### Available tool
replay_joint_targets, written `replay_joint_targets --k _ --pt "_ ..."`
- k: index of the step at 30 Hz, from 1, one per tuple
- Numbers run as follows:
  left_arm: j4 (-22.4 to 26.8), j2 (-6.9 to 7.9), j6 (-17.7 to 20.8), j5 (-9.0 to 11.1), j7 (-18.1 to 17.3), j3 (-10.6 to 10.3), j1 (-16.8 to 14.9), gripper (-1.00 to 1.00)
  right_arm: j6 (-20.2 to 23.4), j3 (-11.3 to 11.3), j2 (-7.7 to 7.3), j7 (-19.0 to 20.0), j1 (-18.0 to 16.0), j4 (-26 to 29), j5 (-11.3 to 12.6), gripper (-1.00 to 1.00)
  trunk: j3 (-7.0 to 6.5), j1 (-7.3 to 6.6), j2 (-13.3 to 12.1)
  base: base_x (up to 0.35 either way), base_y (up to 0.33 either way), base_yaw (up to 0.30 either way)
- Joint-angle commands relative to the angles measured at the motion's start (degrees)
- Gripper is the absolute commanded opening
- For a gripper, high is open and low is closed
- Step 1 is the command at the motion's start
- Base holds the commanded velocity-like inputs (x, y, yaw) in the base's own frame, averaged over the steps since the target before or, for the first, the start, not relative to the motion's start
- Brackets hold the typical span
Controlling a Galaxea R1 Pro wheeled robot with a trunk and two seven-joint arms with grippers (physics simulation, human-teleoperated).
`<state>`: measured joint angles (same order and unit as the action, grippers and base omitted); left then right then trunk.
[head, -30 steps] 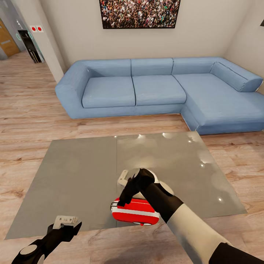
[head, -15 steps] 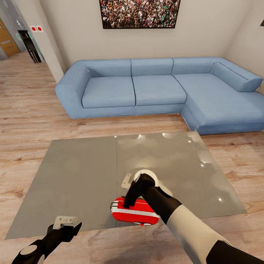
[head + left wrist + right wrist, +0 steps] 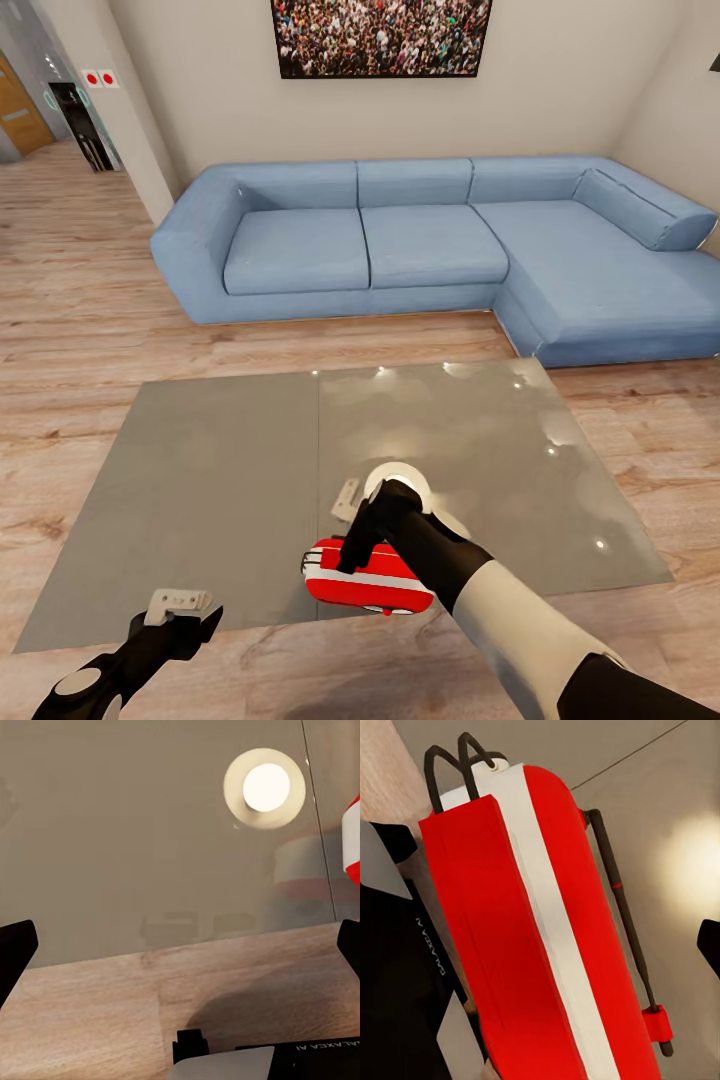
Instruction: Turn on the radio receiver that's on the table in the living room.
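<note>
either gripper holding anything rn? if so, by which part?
Nothing is held. The right gripper is open, fingers straddling the top of the radio receiver on the table without closing on it. The left gripper is open over the table's near edge.

A blue L-shaped sofa [image 3: 420,250] stands against a plain beige wall [image 3: 220,90], its short arm running along the right side of the room. Above it hangs a wide dark-framed picture of a crowd [image 3: 382,36]. Light wood planks cover the floor [image 3: 70,290], which runs on at the left past a white wall corner [image 3: 110,110] into a hallway with a wooden door [image 3: 20,110]. Small bright light spots glint on the glossy grey surface nearest the camera.
</note>
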<state>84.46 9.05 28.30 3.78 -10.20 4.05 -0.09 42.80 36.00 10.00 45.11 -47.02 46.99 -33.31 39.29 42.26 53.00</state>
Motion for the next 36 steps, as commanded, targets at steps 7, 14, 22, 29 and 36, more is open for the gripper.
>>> replay_joint_targets --k 7,14,22,29,36 --pt "0.0 0.00 0.0 0.0 0.0 0.0 0.0 1.00 0.0 0.1 0.00 -0.2 0.0 -1.1 -0.1 1.00 0.00 0.00 0.0 0.000 0.000 0.000" --pt "0.0 0.00 -0.1 0.0 0.0 0.0 0.0 1.00 -2.1 0.1 0.00 -3.0 0.0 -6.3 0.0 1.00 0.00 0.00 0.0 0.000 0.000 0.000" --pt "0.0 0.00 -0.1 0.0 0.0 0.0 0.0 1.00 -5.8 0.2 0.00 -5.1 0.0 -10.9 0.2 1.00 0.00 0.00 0.0 0.000 0.000 0.000" --pt "0.0 0.00 -0.1 0.0 0.0 0.0 0.0 1.00 -5.8 0.2 0.00 -5.1 0.0 -11.0 0.2 1.00 0.00 0.00 0.0 0.000 0.000 0.000" --pt "0.0 0.00 -0.1 0.1 0.0 0.0 0.0 1.00 -5.8 0.2 0.00 -5.1 0.0 -11.0 0.2 1.00 0.00 0.00 0.0 0.000 0.000 0.000"
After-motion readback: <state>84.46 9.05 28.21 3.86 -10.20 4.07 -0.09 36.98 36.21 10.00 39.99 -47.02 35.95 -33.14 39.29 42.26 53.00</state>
